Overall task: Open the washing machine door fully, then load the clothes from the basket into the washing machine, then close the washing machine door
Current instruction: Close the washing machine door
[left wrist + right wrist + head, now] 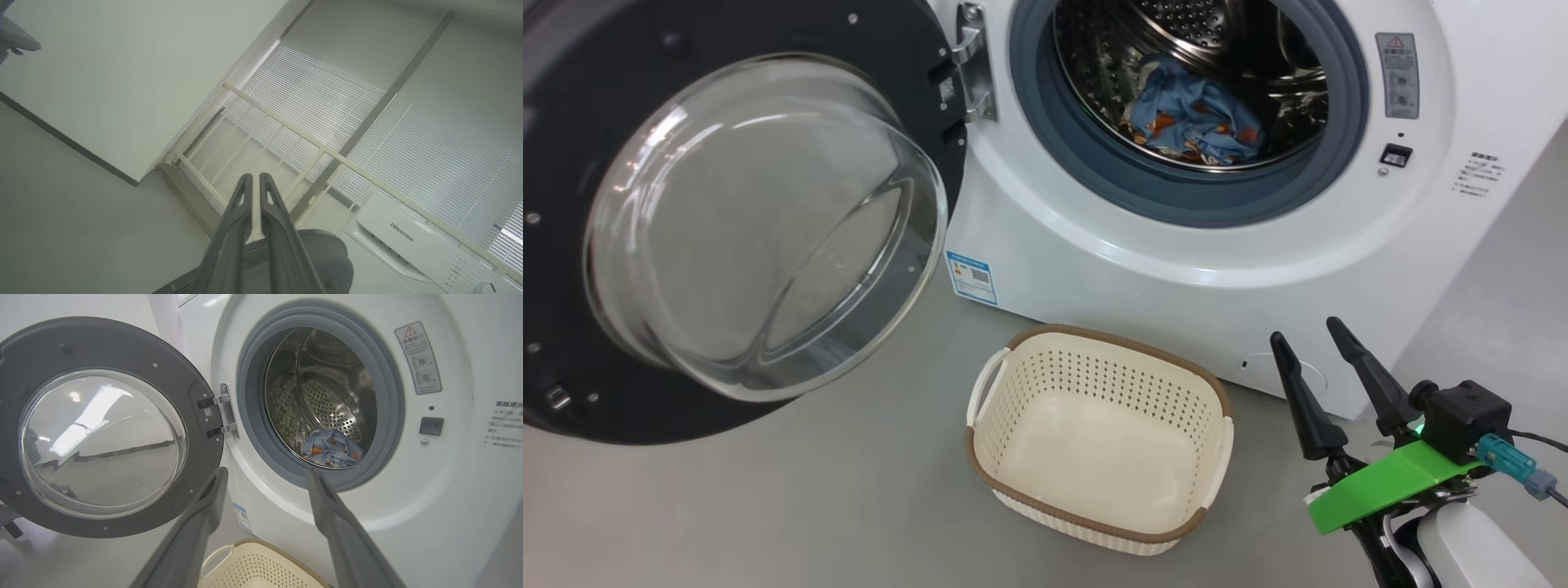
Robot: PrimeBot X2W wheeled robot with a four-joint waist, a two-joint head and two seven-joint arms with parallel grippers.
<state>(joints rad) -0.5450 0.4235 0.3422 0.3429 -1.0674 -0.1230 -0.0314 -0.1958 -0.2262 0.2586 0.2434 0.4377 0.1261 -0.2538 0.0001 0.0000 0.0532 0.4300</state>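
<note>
**Door swung wide, clothes in the drum**

Head view. The washing machine door (760,229) stands open on its hinge (974,65). It is swung out to your left of the opening, with its inner face and clear glass bowl turned toward the camera. The washing machine (1143,278) sits upper right, and a grey gasket (1045,131) rings the steel drum (1217,24).

The clothes (1192,118) lie bunched low inside the drum, behind the gasket lip. They are blue with orange-brown print.

The basket (1094,367) rests on the grey floor (768,506) just in front of the machine, below the opening and right of the door. Its bare cream bottom is in plain sight. A blue label sticker (971,278) sits on the machine's lower front corner, near the door's edge.

Your right gripper (1304,330) is at the lower right. Its fingers are spread apart and point up toward the machine's front, beside the basket and not touching it, with nothing between them. A green bracket (1388,482) sits on its wrist. In the right wrist view the two fingers frame the opening, the clothes show just above the tips, and the basket rim is at the bottom edge.

Your left gripper (255,176) shows in the left wrist view. Its fingers are drawn together with nothing clamped between them. It points at window blinds (327,94) and a pale railing (286,134). A white panel lettered Hisense (402,232) lies lower right. A dark rounded shape (327,253) sits behind the finger bases; you cannot tell what it is.
</note>
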